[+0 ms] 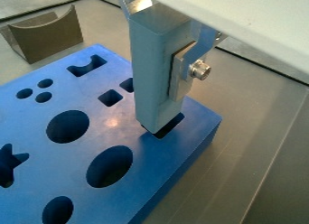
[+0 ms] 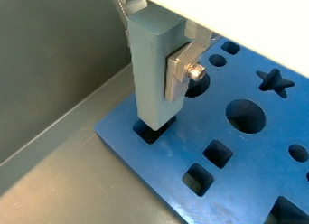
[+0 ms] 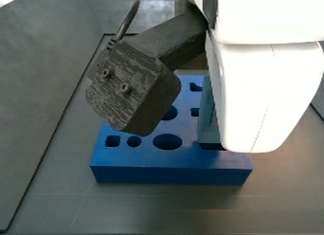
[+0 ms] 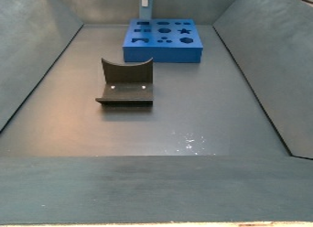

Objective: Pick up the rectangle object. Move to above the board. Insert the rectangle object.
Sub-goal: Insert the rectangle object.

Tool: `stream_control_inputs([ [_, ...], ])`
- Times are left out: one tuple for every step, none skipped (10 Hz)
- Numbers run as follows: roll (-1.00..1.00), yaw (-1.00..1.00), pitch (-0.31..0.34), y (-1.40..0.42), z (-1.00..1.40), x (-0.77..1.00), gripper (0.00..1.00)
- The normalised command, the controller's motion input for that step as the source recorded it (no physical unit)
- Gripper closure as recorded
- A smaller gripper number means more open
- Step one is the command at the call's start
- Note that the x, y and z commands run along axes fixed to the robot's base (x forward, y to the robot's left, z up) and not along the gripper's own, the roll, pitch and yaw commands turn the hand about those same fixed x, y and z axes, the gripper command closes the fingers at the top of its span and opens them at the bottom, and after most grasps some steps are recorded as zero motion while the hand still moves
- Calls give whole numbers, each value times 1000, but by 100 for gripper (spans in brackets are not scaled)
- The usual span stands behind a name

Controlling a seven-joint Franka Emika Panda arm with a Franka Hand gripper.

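The hand is over a corner of the board and grips the rectangle object tight between its silver fingers. In both wrist views the pale blue block stands straight up, with its low end just above a small hole at the board's edge. The fixture stands well apart on the floor.

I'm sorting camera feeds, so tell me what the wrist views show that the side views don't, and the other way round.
Only the wrist views show the gripper shut on the rectangle object, its lower end just above a rectangular hole at the board's edge. Only a side view shows the whole bin floor, with the fixture standing apart from the board. Both share the blue board with its cut-out holes and the upright rectangle object.
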Motion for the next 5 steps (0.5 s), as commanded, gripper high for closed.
stream_control_inputs([
  [0, 0, 0, -126, -660, 663, 100],
  [149, 0, 0, -263, -534, 429, 100],
  [0, 0, 0, 0, -37, 0, 100],
  [-243, 0, 251, 340, -29, 183, 100],
  [-469, 0, 317, 617, 0, 117, 100],
])
